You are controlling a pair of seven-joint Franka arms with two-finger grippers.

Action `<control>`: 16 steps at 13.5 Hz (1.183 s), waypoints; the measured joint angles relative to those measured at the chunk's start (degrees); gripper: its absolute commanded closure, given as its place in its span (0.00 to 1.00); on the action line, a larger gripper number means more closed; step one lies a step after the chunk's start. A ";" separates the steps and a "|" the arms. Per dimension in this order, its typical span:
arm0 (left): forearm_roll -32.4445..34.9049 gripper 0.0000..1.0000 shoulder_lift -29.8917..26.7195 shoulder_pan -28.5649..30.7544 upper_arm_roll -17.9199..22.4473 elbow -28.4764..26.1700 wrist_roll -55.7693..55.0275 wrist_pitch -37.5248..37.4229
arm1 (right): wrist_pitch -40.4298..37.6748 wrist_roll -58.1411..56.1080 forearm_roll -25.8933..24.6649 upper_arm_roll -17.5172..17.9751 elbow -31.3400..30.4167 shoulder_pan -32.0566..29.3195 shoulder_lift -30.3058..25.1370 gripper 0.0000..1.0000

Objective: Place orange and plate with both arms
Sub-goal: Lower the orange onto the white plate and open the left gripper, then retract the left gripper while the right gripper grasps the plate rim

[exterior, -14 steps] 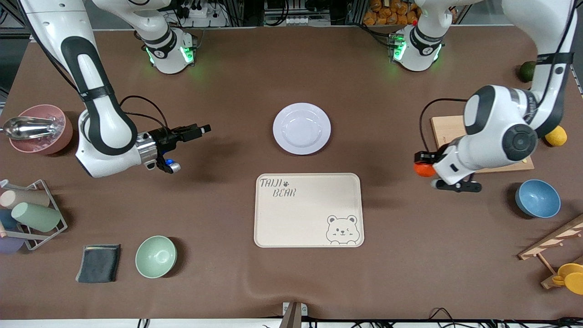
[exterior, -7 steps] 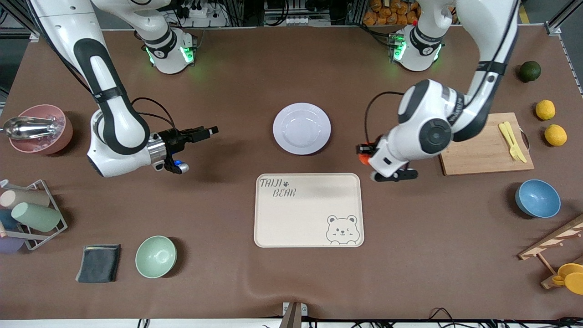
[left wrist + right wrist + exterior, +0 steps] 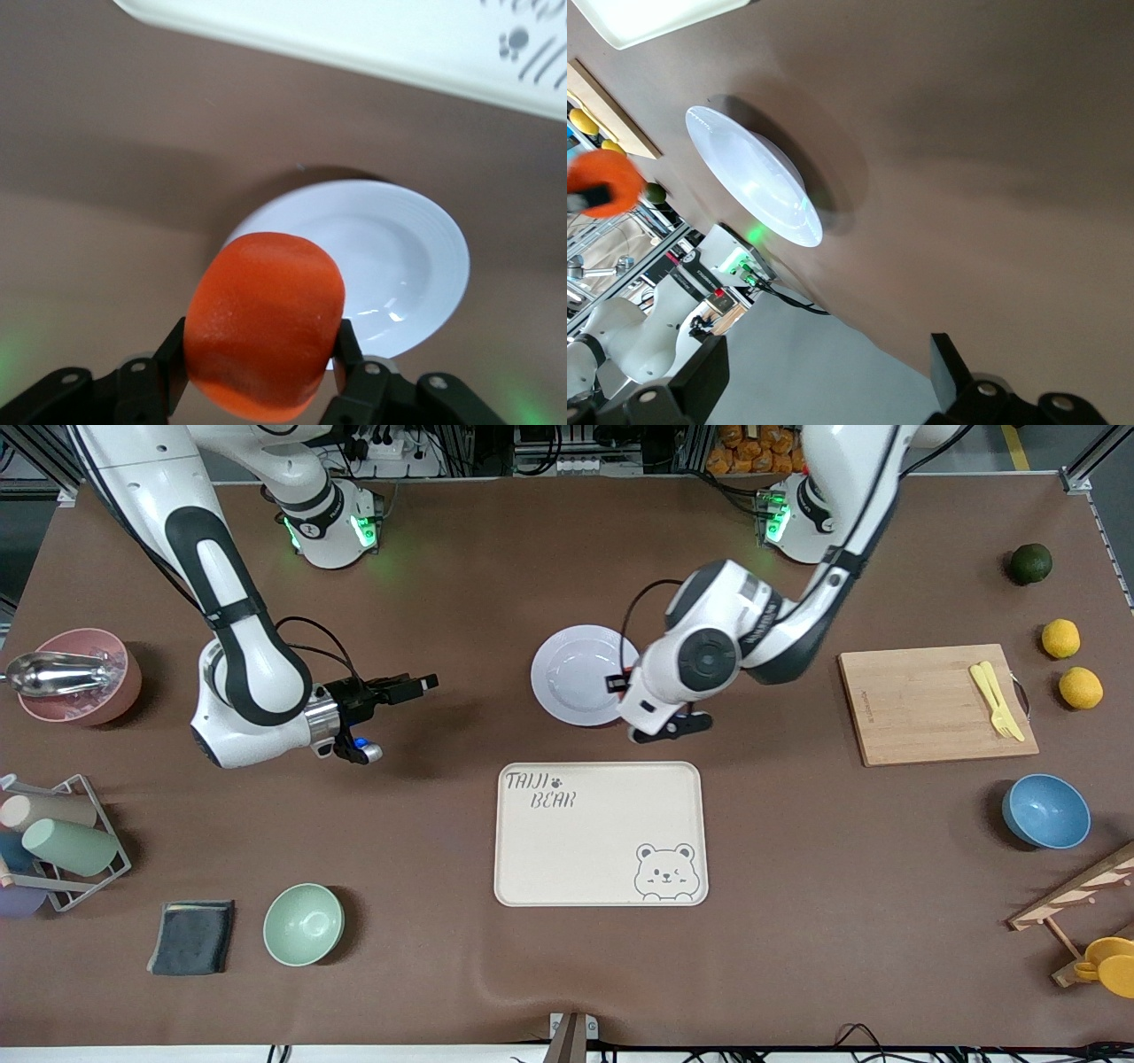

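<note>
- The left gripper is clenched on the orange, up in the air over the plate's edge at the left arm's end.
- The plate lies flat on the table, farther from the front camera than the tray and just apart from it.
- The right gripper hangs with its fingers spread and nothing between them, over bare table toward the right arm's end of the plate.
</note>
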 measured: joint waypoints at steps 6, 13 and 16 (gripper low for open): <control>-0.11 0.74 7.17 -8.78 0.15 0.45 -8.10 9.98 | 5.31 -0.57 2.72 0.04 -2.15 2.56 0.04 0.00; 1.11 0.00 8.86 -9.39 1.77 2.69 -8.90 14.81 | 10.15 -4.04 9.01 0.07 -5.60 6.14 0.09 0.00; 3.64 0.00 1.74 -4.18 2.46 3.96 -8.67 10.79 | 13.32 -4.20 11.45 0.08 -6.19 8.50 0.29 0.00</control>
